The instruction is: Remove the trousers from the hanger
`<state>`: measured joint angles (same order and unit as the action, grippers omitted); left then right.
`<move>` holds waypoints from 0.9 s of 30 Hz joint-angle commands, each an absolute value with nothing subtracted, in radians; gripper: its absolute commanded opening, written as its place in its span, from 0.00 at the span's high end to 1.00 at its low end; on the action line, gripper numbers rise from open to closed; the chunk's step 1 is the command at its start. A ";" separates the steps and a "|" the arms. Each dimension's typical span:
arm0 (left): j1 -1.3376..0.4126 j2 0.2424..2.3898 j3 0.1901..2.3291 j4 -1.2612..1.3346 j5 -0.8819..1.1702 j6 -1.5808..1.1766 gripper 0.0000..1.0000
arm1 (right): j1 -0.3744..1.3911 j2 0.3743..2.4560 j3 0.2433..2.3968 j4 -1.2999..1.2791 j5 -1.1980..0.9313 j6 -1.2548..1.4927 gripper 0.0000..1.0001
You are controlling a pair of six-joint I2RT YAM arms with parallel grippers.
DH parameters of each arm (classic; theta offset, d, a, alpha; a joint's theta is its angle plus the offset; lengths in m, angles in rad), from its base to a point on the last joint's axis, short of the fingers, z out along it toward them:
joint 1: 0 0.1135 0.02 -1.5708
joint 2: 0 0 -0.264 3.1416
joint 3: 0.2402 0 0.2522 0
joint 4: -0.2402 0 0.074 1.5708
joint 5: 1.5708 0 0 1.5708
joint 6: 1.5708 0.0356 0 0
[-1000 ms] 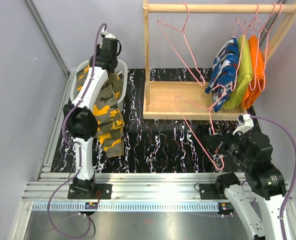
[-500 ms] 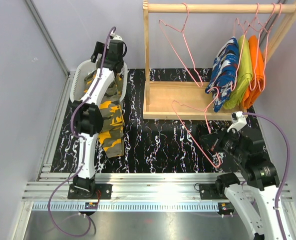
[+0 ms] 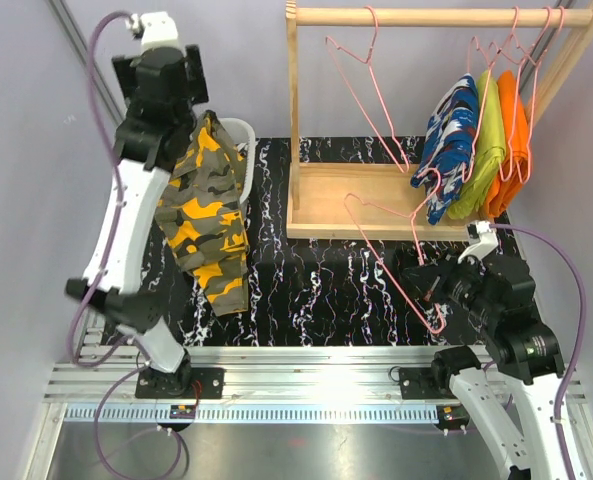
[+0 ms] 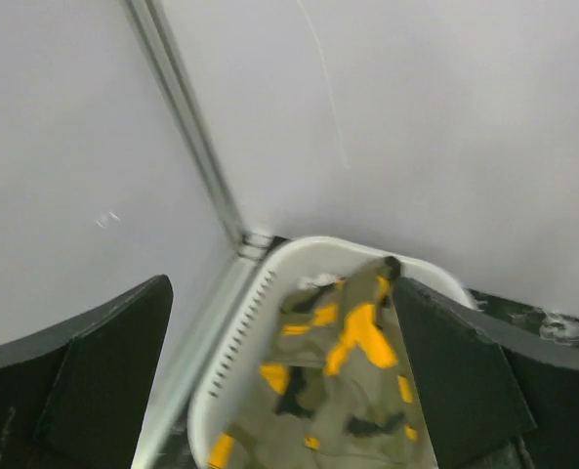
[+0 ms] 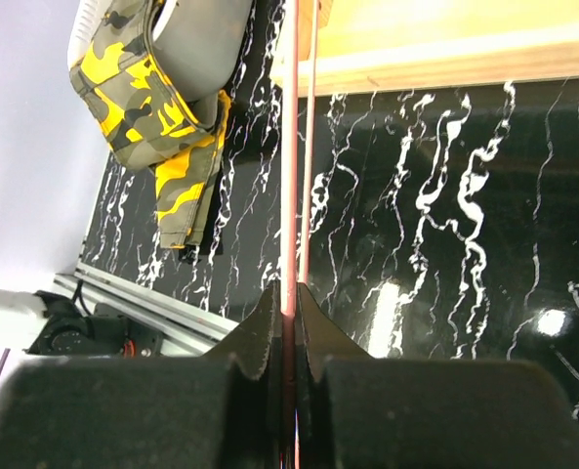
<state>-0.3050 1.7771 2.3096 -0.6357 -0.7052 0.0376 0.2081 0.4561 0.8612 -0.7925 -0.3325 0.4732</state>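
From above, my left arm [image 3: 126,200] stands high over the white basket [image 3: 244,135]. The camouflage trousers [image 3: 211,200] hang from the basket's rim down onto the black mat [image 3: 316,290]. The blue trousers [image 3: 451,140] hang on the wooden rack [image 3: 376,200].

On the left wrist camera, the left gripper [image 4: 279,288] is spread wide with nothing between its fingers. A peak of the camouflage cloth sits just beside one fingertip; I can't tell if they touch.

On the right wrist camera, the right gripper [image 5: 289,298] is clamped on the wire of a bare pink hanger [image 5: 291,147].
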 commanded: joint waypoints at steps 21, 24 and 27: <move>-0.618 0.937 0.855 -0.686 -0.683 -0.996 0.01 | 0.204 0.609 1.232 -0.792 -0.015 0.267 1.00; -0.615 0.968 0.815 -0.651 -0.699 -1.008 0.01 | 0.206 0.609 1.244 -0.787 -0.014 0.268 1.00; -0.608 1.011 0.752 -0.534 -0.721 -0.953 0.01 | 0.204 0.598 1.244 -0.792 -0.031 0.268 1.00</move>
